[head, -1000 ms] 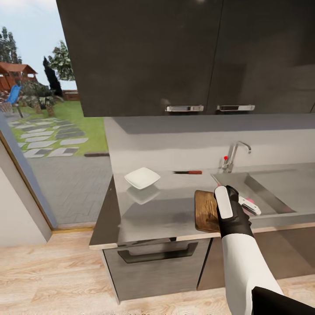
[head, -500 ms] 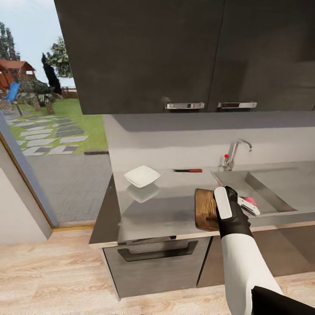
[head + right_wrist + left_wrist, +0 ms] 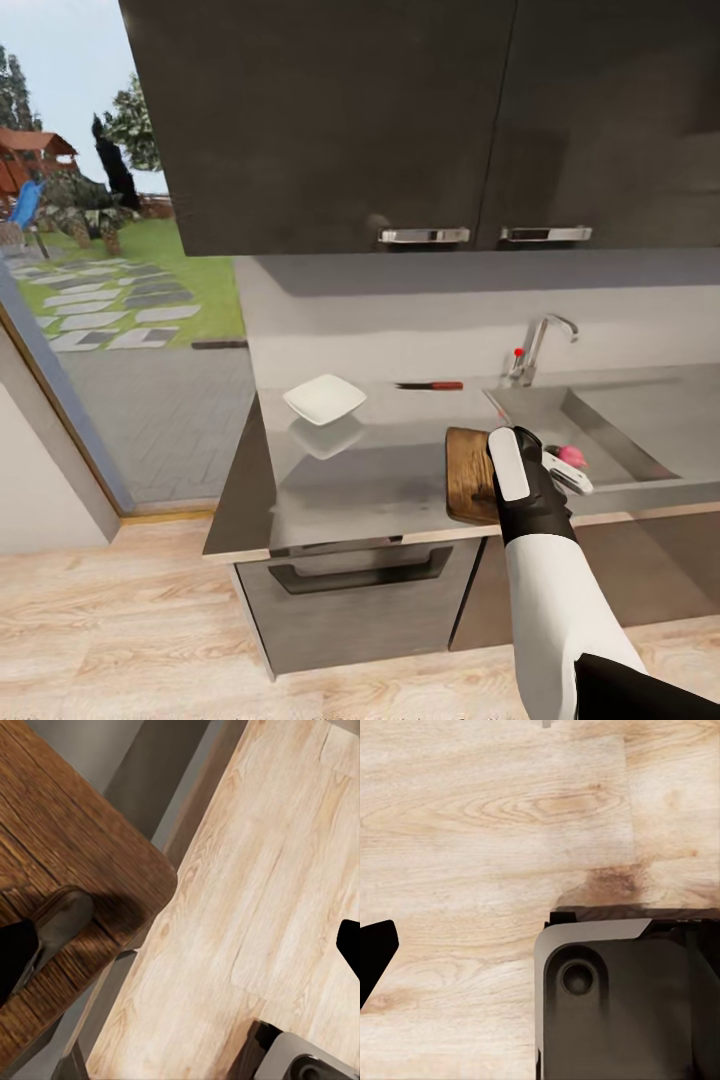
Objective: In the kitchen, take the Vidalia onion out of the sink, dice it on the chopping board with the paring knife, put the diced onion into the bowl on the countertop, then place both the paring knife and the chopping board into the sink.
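Note:
The brown chopping board (image 3: 468, 476) lies at the countertop's (image 3: 370, 480) front edge, just left of the sink (image 3: 640, 425). My right gripper (image 3: 565, 472) hovers over the board's right end, open, its black fingers (image 3: 15, 956) far apart with nothing between them. In the right wrist view the board's rounded corner (image 3: 67, 847) and oval handle slot lie below it. The pinkish Vidalia onion (image 3: 572, 456) shows in the sink just beyond the gripper. The red-handled paring knife (image 3: 430, 385) lies by the back wall. The white bowl (image 3: 325, 400) sits at the left. My left gripper (image 3: 540, 945) hangs open over the floor.
A chrome tap with a red knob (image 3: 535, 350) stands behind the sink. Dark wall cabinets (image 3: 400, 120) hang overhead. A grey drawer unit (image 3: 360, 590) sits under the counter. Glass doors (image 3: 90, 300) at the left face a garden. My own dark base (image 3: 615, 1005) rests on the wood floor.
The whole view has shifted slightly, with the cabinets and tap sitting a little higher in the picture. My right arm stays over the board's right end.

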You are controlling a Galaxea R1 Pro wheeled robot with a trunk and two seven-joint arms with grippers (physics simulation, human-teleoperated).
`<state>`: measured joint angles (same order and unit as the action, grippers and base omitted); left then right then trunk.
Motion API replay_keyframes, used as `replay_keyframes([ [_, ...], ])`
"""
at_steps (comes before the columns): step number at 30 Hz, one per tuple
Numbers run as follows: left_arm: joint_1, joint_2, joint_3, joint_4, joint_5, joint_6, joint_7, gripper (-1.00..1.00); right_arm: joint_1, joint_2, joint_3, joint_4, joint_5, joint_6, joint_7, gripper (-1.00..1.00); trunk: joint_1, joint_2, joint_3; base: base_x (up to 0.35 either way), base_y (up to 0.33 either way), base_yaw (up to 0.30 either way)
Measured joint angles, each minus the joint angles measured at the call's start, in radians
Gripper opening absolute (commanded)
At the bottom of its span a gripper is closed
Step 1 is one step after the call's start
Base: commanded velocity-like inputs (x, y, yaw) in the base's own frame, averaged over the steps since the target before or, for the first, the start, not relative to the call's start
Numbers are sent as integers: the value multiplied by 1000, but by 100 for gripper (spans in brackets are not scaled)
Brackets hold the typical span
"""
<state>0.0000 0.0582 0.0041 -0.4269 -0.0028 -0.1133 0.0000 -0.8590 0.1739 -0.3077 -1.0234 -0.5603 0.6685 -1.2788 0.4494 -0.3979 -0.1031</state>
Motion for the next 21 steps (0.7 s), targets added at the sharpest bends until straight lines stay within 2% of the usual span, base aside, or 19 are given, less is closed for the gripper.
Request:
replay_keyframes([
  [21, 0, 0, 1, 0, 1, 0, 0, 100, 0, 0, 1, 8, 0, -17, 1, 100, 0, 0, -22, 0, 8, 0],
])
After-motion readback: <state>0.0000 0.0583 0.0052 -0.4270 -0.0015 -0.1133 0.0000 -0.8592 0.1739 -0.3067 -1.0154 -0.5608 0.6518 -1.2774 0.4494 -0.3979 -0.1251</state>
